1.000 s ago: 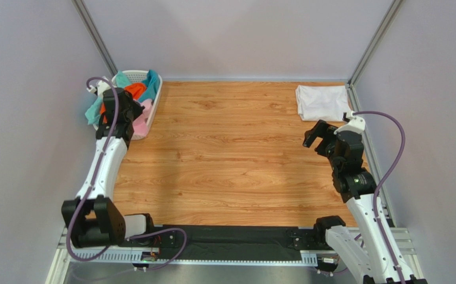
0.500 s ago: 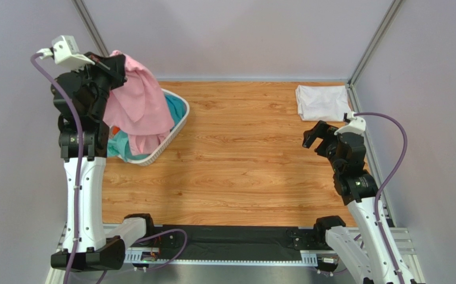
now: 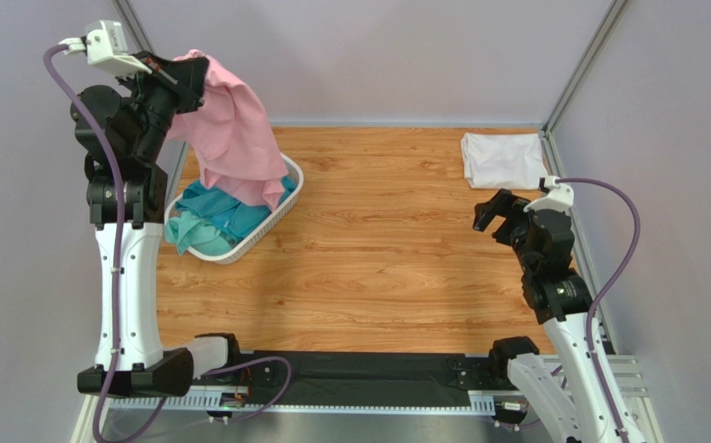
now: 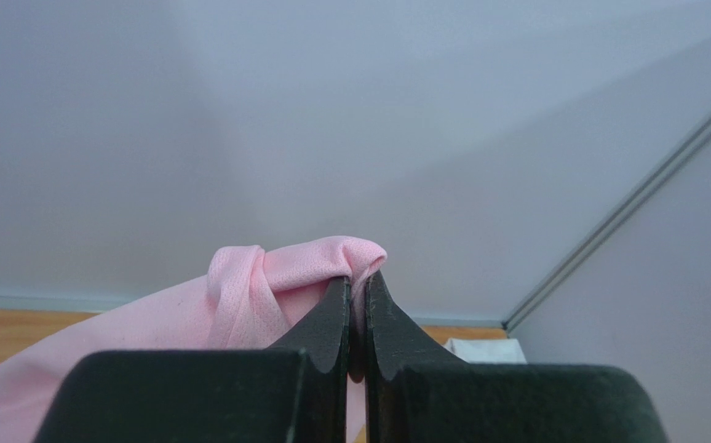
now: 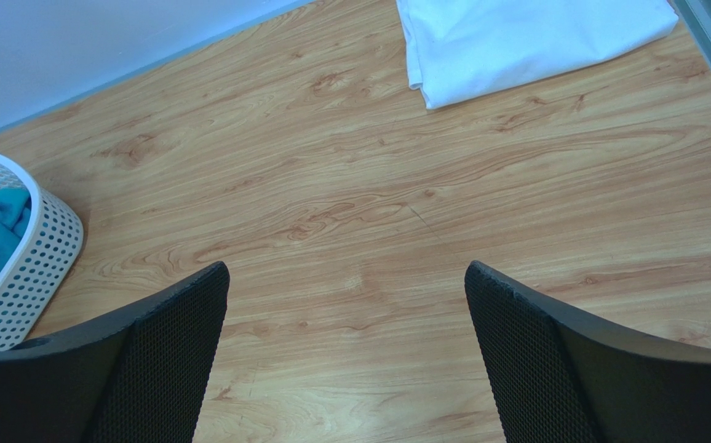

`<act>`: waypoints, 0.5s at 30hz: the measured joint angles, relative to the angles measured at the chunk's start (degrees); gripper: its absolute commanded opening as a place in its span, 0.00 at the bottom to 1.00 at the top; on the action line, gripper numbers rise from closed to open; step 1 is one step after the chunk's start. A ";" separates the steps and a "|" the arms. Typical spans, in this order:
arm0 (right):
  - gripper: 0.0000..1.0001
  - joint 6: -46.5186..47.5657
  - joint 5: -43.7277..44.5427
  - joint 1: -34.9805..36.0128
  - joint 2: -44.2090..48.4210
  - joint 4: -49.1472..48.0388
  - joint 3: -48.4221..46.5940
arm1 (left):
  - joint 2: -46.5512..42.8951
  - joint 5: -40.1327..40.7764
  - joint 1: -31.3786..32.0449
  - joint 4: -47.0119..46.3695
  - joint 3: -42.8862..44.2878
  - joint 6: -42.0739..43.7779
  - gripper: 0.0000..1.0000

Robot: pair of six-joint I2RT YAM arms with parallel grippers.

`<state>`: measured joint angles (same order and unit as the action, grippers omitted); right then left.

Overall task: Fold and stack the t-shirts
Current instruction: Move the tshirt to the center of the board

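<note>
Clamping a bunched edge of the pink shirt, the left pincer is closed tight, high over the far-left part of the worktop. The left wrist view shows the cloth pinched between the fingers with no gap. The rest of the pink shirt hangs down in loose folds, and its lower end reaches into the basket, resting on the far-right side there. The basket sits on the worktop at the left. The teal shirt lies crumpled inside it, with some of it bulging over the left rim. The white shirt lies folded flat at the far-right corner of the worktop. The right pincer hovers over the right side with jaws spread wide, holding nothing, near the white shirt but apart from it.
</note>
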<state>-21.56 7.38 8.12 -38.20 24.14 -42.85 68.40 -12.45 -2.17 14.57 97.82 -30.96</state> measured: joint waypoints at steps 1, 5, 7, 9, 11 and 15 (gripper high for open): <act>1.00 0.00 0.00 0.00 0.04 -0.02 0.00 | 0.57 -0.66 0.76 0.28 0.68 0.02 0.00; 1.00 0.00 0.00 0.00 0.17 -0.02 0.00 | 2.67 -4.20 5.90 0.81 4.55 0.31 0.00; 1.00 0.00 0.00 0.00 0.44 -0.02 0.00 | 2.82 -6.14 9.14 0.76 5.75 0.68 0.00; 1.00 0.00 0.00 0.00 0.87 -0.02 0.00 | 2.56 -7.72 12.52 0.52 5.92 1.18 0.00; 1.00 0.00 0.02 0.00 1.25 -0.02 0.00 | 2.45 -9.14 16.09 0.61 5.90 1.86 0.00; 1.00 0.00 0.02 0.00 1.51 -0.04 0.00 | 2.43 -12.13 22.27 0.94 4.46 3.10 0.00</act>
<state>-21.56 7.40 8.12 -36.69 24.10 -42.85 70.83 -24.58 20.10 15.51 102.28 -27.86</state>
